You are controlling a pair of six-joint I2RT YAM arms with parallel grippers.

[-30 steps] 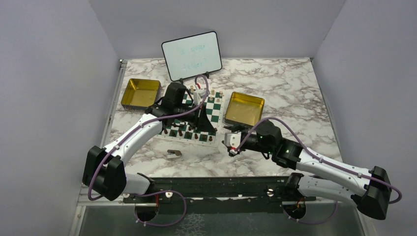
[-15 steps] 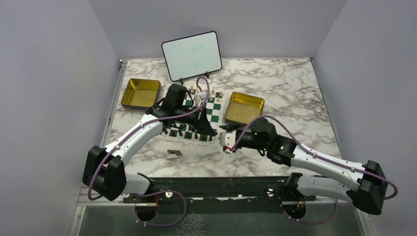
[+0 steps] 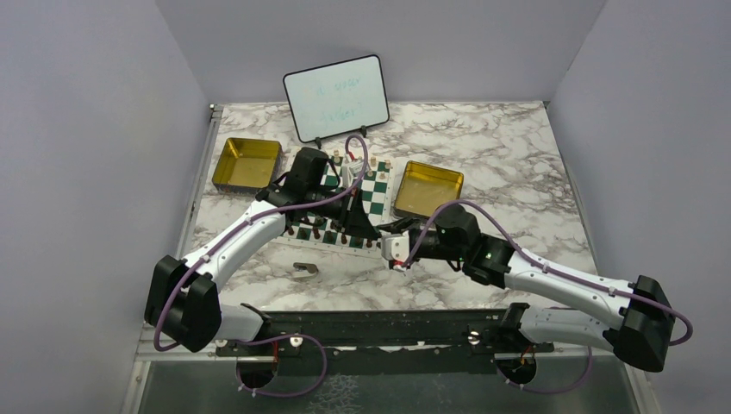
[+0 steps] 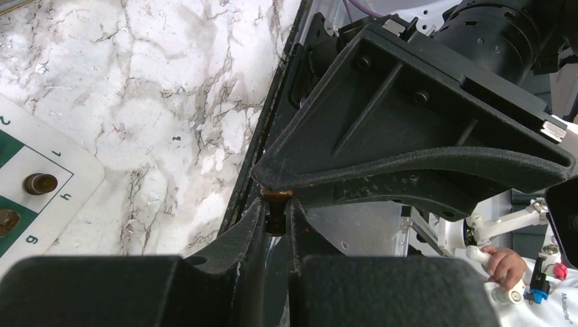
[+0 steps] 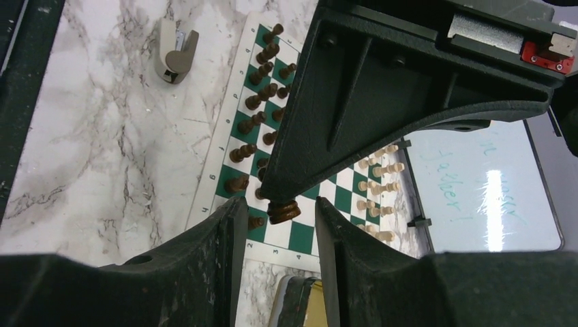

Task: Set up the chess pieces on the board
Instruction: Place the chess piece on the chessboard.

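The board (image 3: pixel 372 191) lies flat on the marble table (image 3: pixel 483 147), about midway across it. Dark pieces (image 5: pixel 255 122) crowd its near rows and light pieces (image 5: pixel 378 184) its far rows. My left gripper (image 4: pixel 276 204) hangs over the board's near right corner, with its jaws pinched tight on a dark piece (image 4: pixel 276 221). My right gripper (image 5: pixel 281 221) is at the board's near right corner. Its jaws are partly apart around the same dark piece (image 5: pixel 284 210), which sits at the tip of my left gripper with a gap on either side. My right gripper is not gripping it yet.

The marble is white with grey veins, and plain lilac-grey walls (image 3: pixel 86 129) close it in on three sides. A black rail (image 3: pixel 371 328) runs along the table edge, nearer to me than the board. A small grey stapler (image 3: pixel 303 270) lies on the marble between the board and that rail.

A left tin (image 3: pixel 247 164) sits just off the board's far left corner, and a right tin (image 3: pixel 428 190) sits just off its right side. Each shows a gold floor. Beyond the board's far edge a whiteboard (image 3: pixel 336 97) stands propped up, with faint green writing that I cannot read.
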